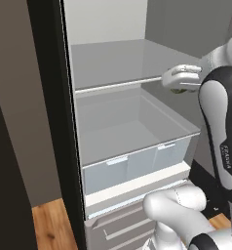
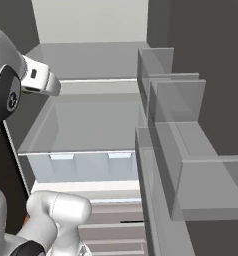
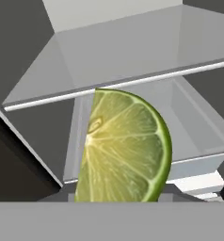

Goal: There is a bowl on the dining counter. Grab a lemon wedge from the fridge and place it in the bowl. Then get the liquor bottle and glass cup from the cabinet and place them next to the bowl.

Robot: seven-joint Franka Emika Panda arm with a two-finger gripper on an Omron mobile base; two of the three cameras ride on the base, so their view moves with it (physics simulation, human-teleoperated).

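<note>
Lemon wedge (image 3: 125, 148) clamped in the gripper (image 1: 179, 87) at the open fridge (image 1: 132, 117) shelf edge; a bump there could knock it loose.

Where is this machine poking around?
Most likely inside an open fridge: grey shelves, clear drawers below, door bins at the side, and a lemon wedge close to the gripper.

Flat, even, rendered light; the fridge (image 1: 118, 112) interior is bright, its surroundings dim. Shadows are soft, edges slightly blurred, no glare or distortion.
</note>
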